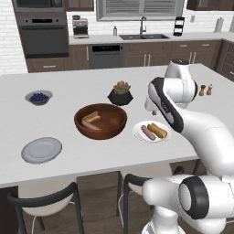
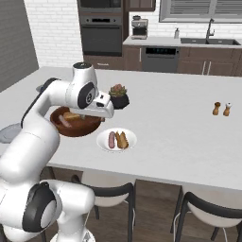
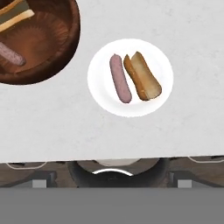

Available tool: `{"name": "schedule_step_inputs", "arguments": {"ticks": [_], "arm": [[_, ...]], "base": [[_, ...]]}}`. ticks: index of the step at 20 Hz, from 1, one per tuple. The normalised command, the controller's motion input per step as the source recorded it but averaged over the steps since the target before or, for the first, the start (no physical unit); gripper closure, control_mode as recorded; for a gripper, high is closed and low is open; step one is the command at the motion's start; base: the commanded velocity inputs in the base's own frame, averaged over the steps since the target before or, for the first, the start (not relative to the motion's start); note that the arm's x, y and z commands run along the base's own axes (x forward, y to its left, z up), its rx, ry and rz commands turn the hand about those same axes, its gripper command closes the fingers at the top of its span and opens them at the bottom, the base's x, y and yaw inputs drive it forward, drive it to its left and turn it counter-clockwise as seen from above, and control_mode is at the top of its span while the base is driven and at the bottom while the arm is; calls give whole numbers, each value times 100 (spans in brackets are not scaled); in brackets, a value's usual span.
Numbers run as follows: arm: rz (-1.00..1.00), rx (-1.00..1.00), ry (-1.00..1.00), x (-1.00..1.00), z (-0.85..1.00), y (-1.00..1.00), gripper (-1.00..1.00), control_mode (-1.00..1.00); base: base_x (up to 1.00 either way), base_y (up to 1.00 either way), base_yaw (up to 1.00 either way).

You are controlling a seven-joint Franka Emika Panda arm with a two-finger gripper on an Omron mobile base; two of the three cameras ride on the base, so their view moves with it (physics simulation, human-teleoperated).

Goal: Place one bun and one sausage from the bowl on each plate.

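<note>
White plate point(image 3: 103, 94) filled, seen straight below the gripper.
One sausage point(image 3: 120, 78) and one bun point(image 3: 142, 77) are laid on it; the wooden bowl point(image 3: 65, 48) (still holding one of each) sits beside. Gripper opening cannot be told.

White brick wall point(image 1: 9, 41) upper left, dark built-in oven point(image 1: 43, 34) beside it. Brown cabinets point(image 1: 146, 54) w/ sink faucet point(image 1: 143, 25) under window point(image 1: 139, 8), top centre. Black chairs point(image 1: 45, 201) at bottom; floor prob. dark wood.
</note>
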Motion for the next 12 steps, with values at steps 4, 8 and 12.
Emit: {"name": "schedule_step_inputs", "arguments": {"ticks": [4,8,12], "arm": [[-9,0,0,0,1,12,-100,-100],[-2,0,-1,-12,0,0,-100,-100],[0,0,-1,-26,0,0,-100,-100]], "base": [[0,0,0],[0,0,0],[0,0,0]]}}
